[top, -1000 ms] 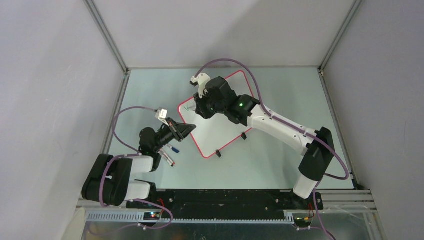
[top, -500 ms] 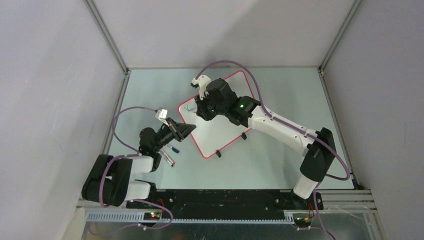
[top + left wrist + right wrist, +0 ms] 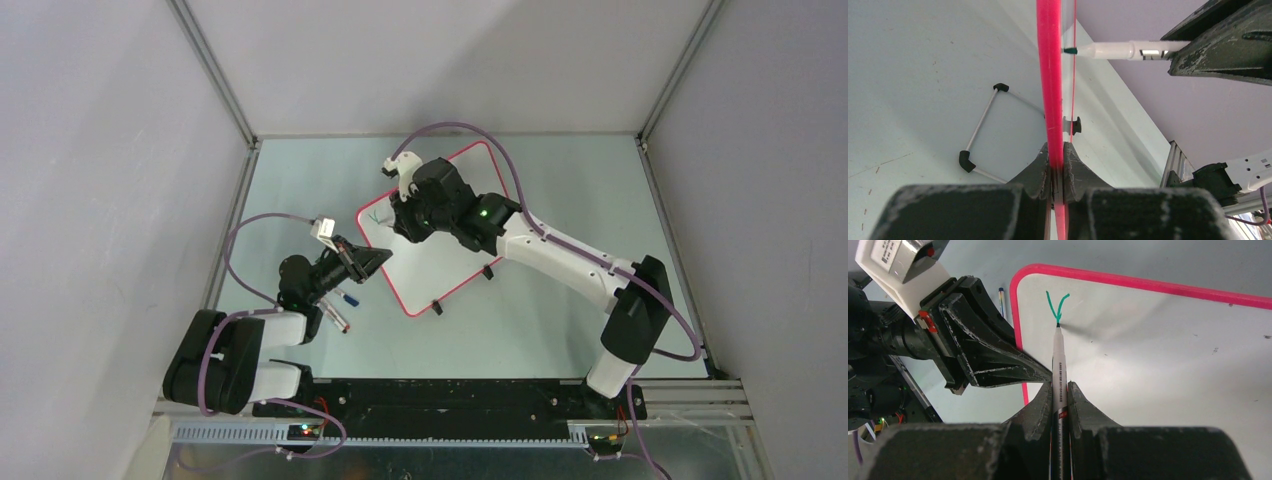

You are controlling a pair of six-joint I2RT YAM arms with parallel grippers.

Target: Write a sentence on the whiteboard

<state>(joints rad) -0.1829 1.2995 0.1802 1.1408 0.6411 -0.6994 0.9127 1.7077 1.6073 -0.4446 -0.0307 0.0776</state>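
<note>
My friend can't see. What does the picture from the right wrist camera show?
The right gripper, shut on a thin white marker pen, touches its green tip to the pink-rimmed, glossy white whiteboard, at the foot of a small green V-shaped mark. The left gripper clamps the board's left edge.

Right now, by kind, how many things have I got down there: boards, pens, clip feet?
Glossy white rectangular whiteboard with red-pink rim: 1
White marker with green tip, held in the right claw: 1
Loose pens lying beside the board: 2
Small black clip feet: 2
Total: 6
</note>
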